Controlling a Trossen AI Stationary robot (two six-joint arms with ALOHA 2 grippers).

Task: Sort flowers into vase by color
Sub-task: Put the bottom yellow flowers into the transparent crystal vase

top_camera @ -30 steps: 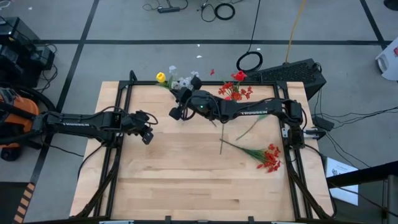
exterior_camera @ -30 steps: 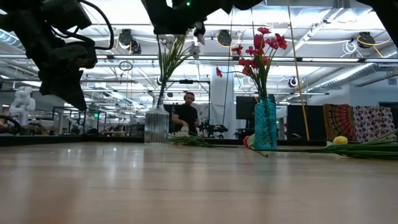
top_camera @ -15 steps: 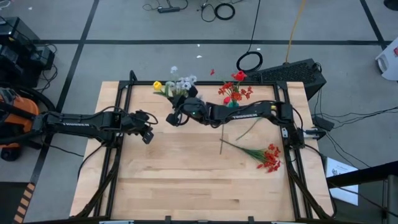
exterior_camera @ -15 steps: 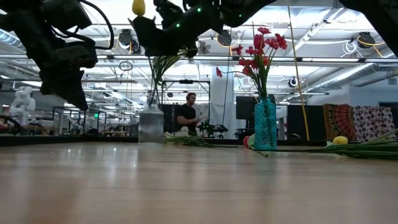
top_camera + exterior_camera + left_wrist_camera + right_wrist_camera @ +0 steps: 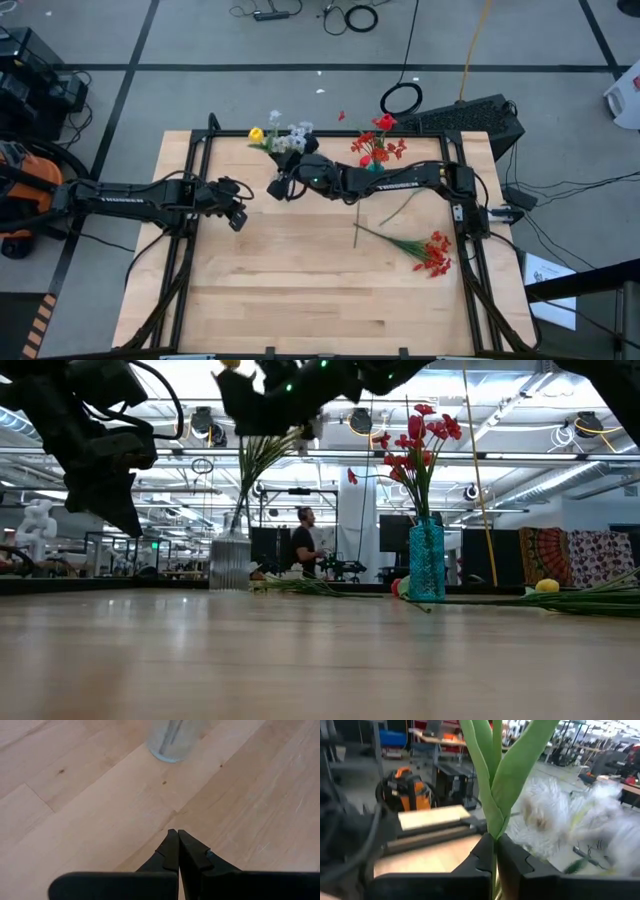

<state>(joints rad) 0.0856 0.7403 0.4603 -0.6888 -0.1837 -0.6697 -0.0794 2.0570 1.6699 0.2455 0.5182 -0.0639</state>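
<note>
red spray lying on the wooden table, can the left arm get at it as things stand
Probably not easily: the red spray lies near the right edge, beyond the right gripper, while the shut left gripper waits at the left.

Bright overhead lighting; right wrist view blurred.

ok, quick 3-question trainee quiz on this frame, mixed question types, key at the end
1. True or false: the right gripper is shut on a green flower stem.
2. Which vase holds the red flowers? A) clear ribbed glass vase B) teal glass vase
3. Fill in: the left gripper hangs shut over the bare wooden table, holding ____.

Key:
1. True; the stem with long green leaves rises from between the closed fingers.
2. B; the red flowers stand in the teal one.
3. Nothing.
</note>
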